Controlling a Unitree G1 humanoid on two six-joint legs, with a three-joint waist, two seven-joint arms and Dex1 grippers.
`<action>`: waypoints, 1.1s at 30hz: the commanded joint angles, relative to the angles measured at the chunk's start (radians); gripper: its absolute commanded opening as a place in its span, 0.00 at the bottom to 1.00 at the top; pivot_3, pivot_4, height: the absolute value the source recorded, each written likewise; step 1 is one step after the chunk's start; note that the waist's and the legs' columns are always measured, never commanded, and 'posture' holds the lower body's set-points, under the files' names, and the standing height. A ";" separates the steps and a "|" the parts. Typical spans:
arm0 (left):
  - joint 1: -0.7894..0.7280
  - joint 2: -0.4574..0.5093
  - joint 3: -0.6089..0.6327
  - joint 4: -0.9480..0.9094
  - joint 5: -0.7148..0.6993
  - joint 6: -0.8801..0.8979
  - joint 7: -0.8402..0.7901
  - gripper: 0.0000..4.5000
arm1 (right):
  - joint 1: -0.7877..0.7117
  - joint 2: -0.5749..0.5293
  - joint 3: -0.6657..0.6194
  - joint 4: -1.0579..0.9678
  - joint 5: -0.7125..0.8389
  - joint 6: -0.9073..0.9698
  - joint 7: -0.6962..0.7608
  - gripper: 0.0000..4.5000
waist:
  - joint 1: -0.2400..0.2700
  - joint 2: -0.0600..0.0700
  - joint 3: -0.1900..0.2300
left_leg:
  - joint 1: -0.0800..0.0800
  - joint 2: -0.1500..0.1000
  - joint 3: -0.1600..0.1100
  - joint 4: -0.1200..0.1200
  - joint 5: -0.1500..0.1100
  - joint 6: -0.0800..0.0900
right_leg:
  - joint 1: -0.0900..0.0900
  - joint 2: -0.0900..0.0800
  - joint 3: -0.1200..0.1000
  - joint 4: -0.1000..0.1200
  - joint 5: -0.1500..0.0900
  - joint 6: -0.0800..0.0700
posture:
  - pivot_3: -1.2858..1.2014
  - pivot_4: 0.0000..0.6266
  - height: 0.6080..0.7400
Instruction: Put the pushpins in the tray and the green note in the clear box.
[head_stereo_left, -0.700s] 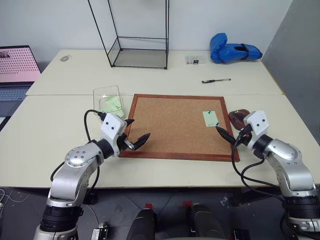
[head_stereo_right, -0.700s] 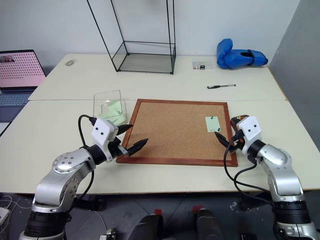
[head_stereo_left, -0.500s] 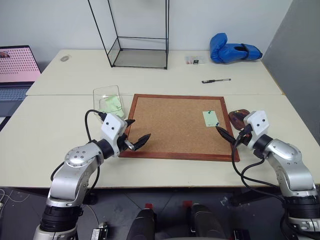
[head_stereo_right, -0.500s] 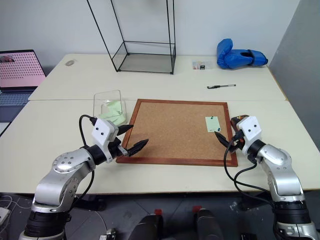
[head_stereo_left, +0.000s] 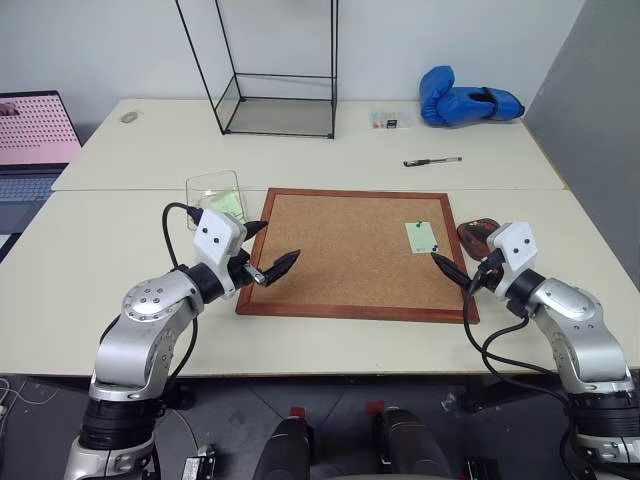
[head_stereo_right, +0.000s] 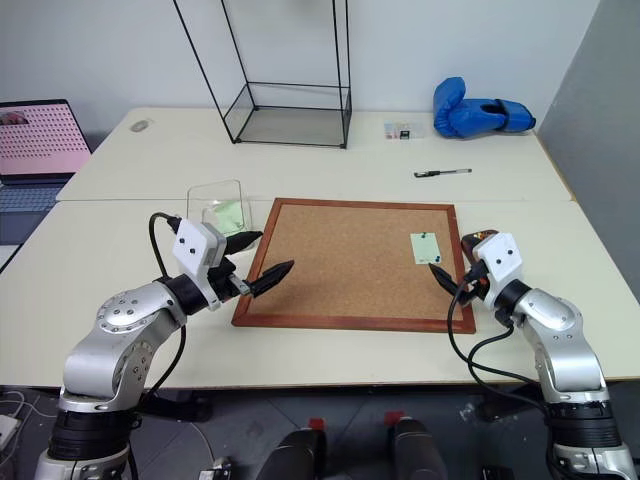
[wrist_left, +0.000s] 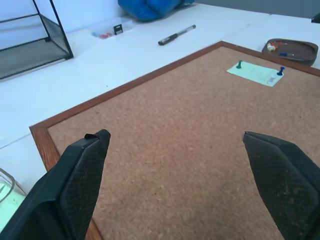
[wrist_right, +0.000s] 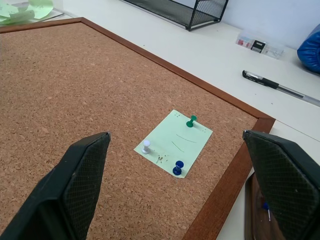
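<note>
Both grippers, left (head_stereo_left: 272, 250) and right (head_stereo_left: 455, 270), are hovering wide open and empty over a corkboard (head_stereo_left: 350, 250) lying on a cream table (head_stereo_left: 100, 260) by a white wall, the pale note (wrist_right: 174, 143) sitting pinned flat at its far right by three pushpins (wrist_right: 191, 121).

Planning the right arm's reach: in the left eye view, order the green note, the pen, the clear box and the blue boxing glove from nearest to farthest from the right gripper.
From the right gripper:
1. green note, pinned toward the corkboard's far right corner.
2. pen, on the table beyond the board.
3. blue boxing glove, far right corner.
4. clear box, off the board's left edge.
</note>
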 joint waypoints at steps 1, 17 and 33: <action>-0.042 -0.008 -0.041 0.018 -0.008 -0.050 -0.056 1.00 | -0.019 0.005 -0.003 -0.027 0.014 -0.007 0.004 1.00 | 0.000 0.000 0.000 | 0.000 0.000 0.000 0.000 0.000 0.000 | 0.000 0.000 0.000 0.000 0.000 0.000 | 0.52 0.24 1.00; -0.301 -0.164 -0.263 0.412 0.130 -0.215 -0.161 0.39 | -0.025 0.033 0.028 -0.073 0.039 0.082 -0.006 1.00 | -0.002 0.000 0.000 | 0.000 0.000 0.000 0.000 0.000 0.000 | 0.000 0.000 0.000 0.000 0.001 0.001 | 0.52 0.24 1.00; -0.413 -0.280 -0.315 0.859 0.248 -0.376 -0.221 0.01 | -0.241 0.087 0.046 0.088 0.026 0.289 -0.097 1.00 | -0.002 0.000 0.000 | 0.000 -0.001 0.000 0.000 0.000 0.000 | 0.000 0.000 0.000 0.000 0.001 0.001 | 0.52 0.24 1.00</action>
